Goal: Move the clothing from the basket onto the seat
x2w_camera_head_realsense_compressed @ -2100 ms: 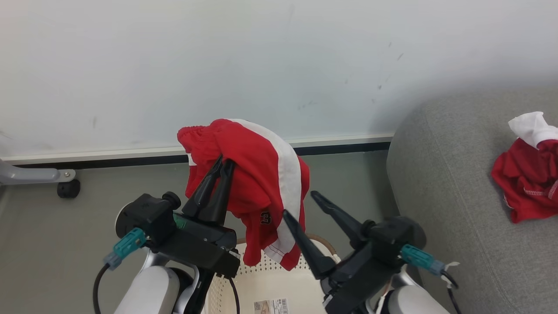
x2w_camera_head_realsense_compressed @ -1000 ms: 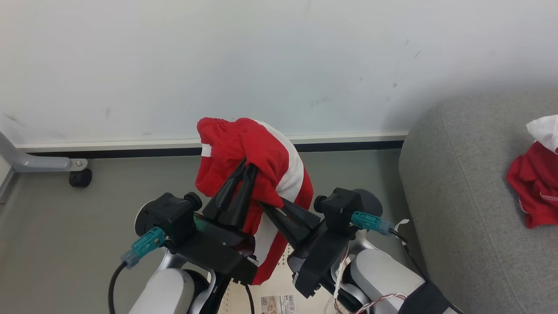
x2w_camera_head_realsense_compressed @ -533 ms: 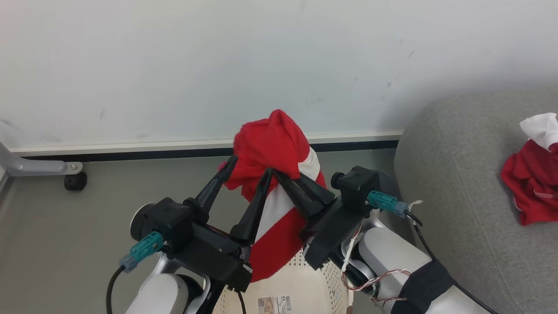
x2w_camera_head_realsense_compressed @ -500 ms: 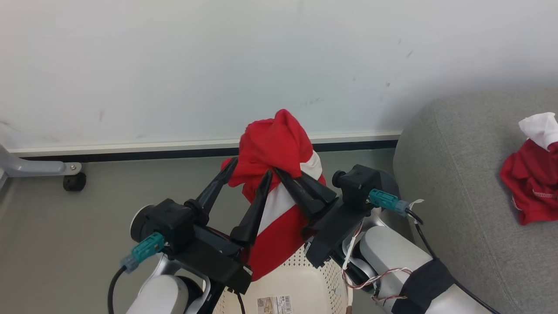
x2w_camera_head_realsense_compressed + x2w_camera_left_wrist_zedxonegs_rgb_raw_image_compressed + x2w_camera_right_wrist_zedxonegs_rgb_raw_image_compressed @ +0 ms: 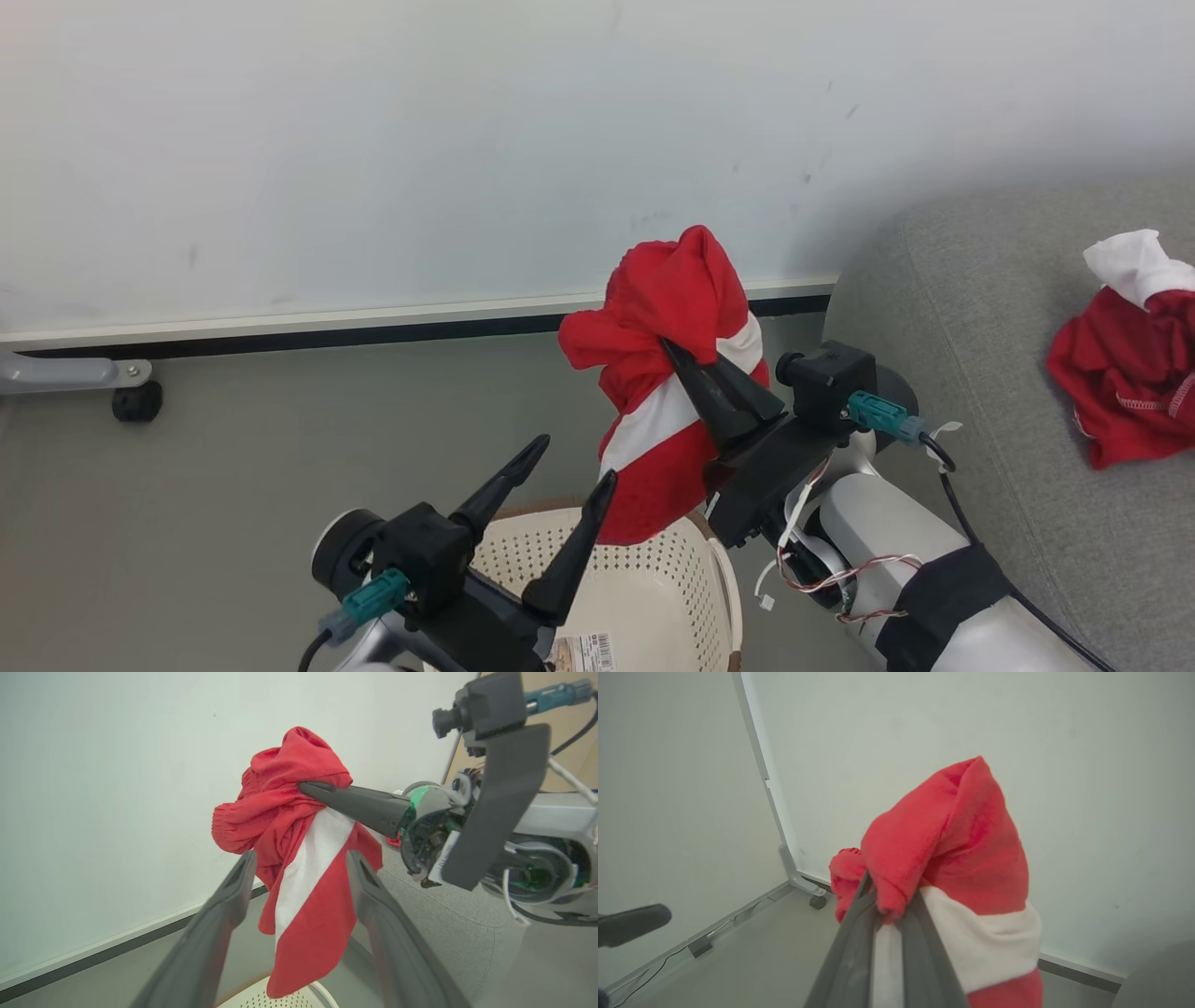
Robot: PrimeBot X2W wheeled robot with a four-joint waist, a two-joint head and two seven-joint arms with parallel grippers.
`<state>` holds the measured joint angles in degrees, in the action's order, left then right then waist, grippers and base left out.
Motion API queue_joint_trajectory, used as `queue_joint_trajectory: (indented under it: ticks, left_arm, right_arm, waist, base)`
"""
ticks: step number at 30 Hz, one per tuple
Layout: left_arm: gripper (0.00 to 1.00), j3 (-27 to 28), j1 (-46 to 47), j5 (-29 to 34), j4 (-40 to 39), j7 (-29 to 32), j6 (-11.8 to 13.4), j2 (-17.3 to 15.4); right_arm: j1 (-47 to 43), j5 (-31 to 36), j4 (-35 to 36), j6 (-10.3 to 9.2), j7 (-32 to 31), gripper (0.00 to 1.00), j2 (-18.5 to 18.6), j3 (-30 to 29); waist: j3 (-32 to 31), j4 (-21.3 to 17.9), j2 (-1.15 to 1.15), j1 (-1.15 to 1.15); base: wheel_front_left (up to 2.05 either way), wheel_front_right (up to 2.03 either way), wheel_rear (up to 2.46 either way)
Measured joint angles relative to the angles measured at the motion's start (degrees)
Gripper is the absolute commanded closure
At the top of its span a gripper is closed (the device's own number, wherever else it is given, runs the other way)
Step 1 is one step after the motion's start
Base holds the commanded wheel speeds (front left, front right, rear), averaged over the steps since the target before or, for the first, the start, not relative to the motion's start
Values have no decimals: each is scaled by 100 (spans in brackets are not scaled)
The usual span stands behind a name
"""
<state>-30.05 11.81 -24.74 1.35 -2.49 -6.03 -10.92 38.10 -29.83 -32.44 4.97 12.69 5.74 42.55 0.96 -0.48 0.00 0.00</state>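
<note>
A red garment with a white stripe (image 5: pixel 674 308) hangs in the air above the cream basket (image 5: pixel 653 579), with my right gripper (image 5: pixel 668 345) shut on its bunched top. In the right wrist view the fabric (image 5: pixel 952 835) is pinched between the closed fingers (image 5: pixel 859 933). My left gripper (image 5: pixel 575 458) stands open and empty, lower and to the left, over the basket rim. From the left wrist view the garment (image 5: pixel 289 812) hangs beyond my spread fingers (image 5: pixel 233 891). On the grey seat (image 5: pixel 971 308) at the right lie another red garment (image 5: pixel 1120 383) and a white cloth (image 5: pixel 1130 261).
A pale wall with a dark baseboard (image 5: pixel 373 331) runs behind the basket. A grey frame leg with a black caster (image 5: pixel 135 401) stands at the far left on the grey floor. A barcode sticker (image 5: pixel 583 651) lies on the basket floor.
My left gripper has opened, let go of the garment and dropped toward the basket. My right gripper closed on the garment and has carried it right, nearer the seat.
</note>
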Motion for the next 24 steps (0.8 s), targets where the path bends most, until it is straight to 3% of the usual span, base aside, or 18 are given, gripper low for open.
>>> queue_joint_trajectory:
  ticks: [15, 24]
  left_arm:
    - [0, -124, -183, 132, -145, 97, -4, -190]
    - [0, -160, -180, 268, -223, 140, 0, -243]
  right_arm:
    - [-55, -42, -153, -52, 101, 100, 83, -177]
    - [-82, -42, -141, -191, 109, 100, 286, -417]
  waist:
    - [172, -416, 0, 0]
    - [337, -826, 0, 0]
  base:
    - [0, 0, 0]
    - [0, 0, 0]
